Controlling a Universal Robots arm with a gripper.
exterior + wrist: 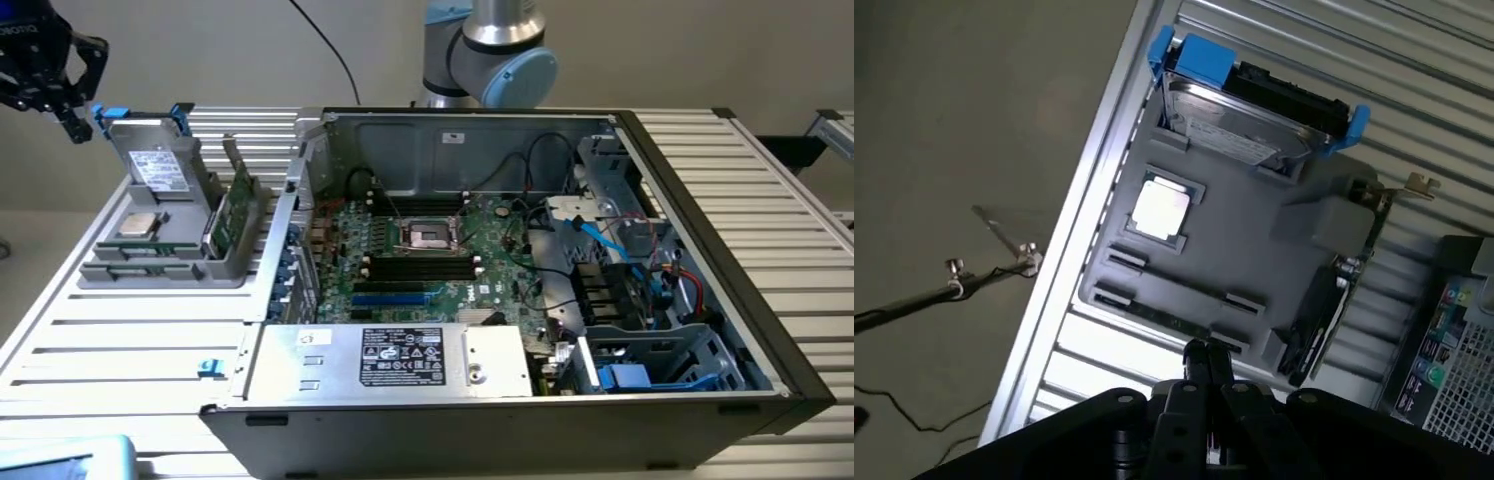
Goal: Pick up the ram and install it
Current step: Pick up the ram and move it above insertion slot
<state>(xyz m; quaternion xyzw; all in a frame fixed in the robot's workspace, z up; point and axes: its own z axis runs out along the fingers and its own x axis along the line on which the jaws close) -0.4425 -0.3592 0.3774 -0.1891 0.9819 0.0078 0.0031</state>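
The ram (1166, 320) is a thin green stick lying in the end groove of a grey parts holder (1254, 255); in the exterior view the ram (138, 268) sits at the holder's (114, 278) near end. My black gripper (70, 118) hangs high at the exterior view's far left, above and beyond the holder, well apart from the ram. In the wrist view the gripper (1204, 362) is shut with its fingertips pressed together and nothing between them. The open computer case (694, 200) shows the motherboard's black memory slots (420, 265) near the centre.
The holder also carries a hard drive in a blue bracket (1249, 110), a processor chip (1159, 208) and an upright expansion card (236, 212). A power supply (400, 358) fills the case's front. A cable and rod (954, 290) lie on the floor beside the slatted table (120, 350).
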